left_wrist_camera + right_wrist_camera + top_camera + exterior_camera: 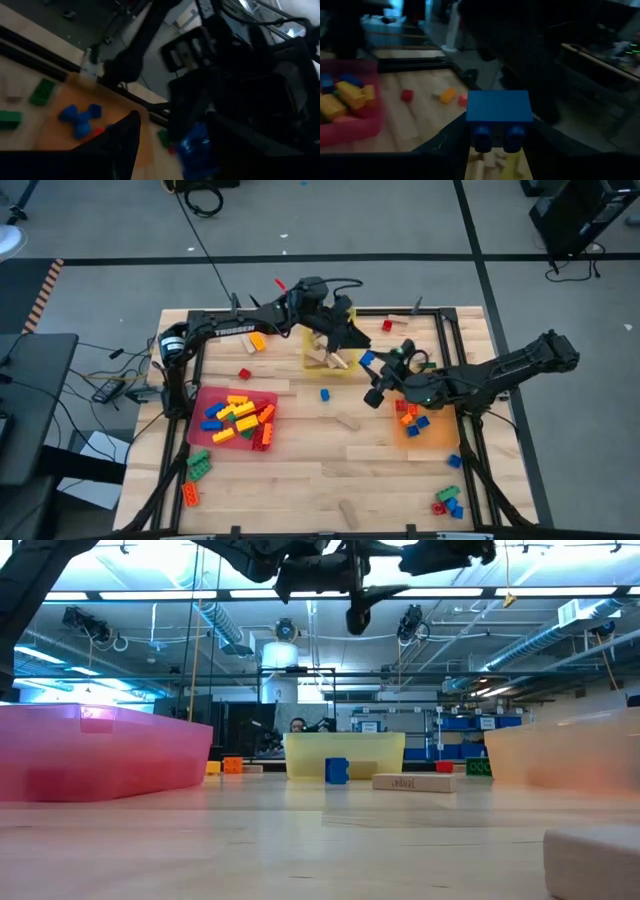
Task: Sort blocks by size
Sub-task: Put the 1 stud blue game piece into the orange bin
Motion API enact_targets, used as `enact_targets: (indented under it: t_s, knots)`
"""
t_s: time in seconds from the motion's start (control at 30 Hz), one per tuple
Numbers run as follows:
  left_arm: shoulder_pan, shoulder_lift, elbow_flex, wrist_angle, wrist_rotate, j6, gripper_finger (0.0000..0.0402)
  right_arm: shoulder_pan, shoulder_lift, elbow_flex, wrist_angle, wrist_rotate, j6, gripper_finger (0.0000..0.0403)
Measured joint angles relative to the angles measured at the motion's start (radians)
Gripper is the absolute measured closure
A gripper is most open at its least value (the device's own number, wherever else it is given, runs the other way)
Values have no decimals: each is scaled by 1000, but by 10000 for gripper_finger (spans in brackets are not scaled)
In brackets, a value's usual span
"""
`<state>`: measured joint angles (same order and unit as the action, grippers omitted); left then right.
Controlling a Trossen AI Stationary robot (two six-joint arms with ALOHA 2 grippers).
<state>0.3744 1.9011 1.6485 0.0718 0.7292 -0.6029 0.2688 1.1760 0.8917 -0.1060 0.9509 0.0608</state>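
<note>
My right gripper [371, 366] is shut on a small blue studded brick [498, 107] in the air just right of the yellow tray [309, 364], which holds tan wooden blocks [330, 356]. My left gripper [345, 335] hangs open and empty over the same tray's far part, close beside the right gripper. The red tray [271, 393] holds several yellow, blue and red bricks [238, 416]. The orange tray [441, 441] holds a few blue and red bricks [411, 417]. A blue brick [325, 394] and a wooden block [346, 422] lie on the table between the trays. My right gripper pinches the blue brick between its two fingers by two opposite side faces [470, 116]. The fingers come from the table's right, slanting down. The brick is lifted clear, its two studs [483, 136] turned back toward the wrist, just right of the yellow tray.
Loose bricks lie at the near left corner [195, 467] and the near right corner [447, 501]. An orange brick [257, 342] and a red one [244, 373] lie left of the yellow tray. A wooden block [348, 513] lies near the front edge.
</note>
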Motion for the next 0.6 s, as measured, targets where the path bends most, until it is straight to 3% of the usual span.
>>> enact_targets:
  t_s: [0.17,0.33,0.43,0.6]
  knots:
    - [43,0,0,-44,-3,103,168,23,-64,0,-140,72,166,233]
    - [56,-2,0,-149,-58,306,177,24,-128,0,-390,67,589,241]
    - [56,-4,0,-229,-139,407,183,8,-155,0,-598,-16,882,237]
    - [56,-21,0,-364,-230,491,185,-48,-139,0,-920,-284,1254,235]
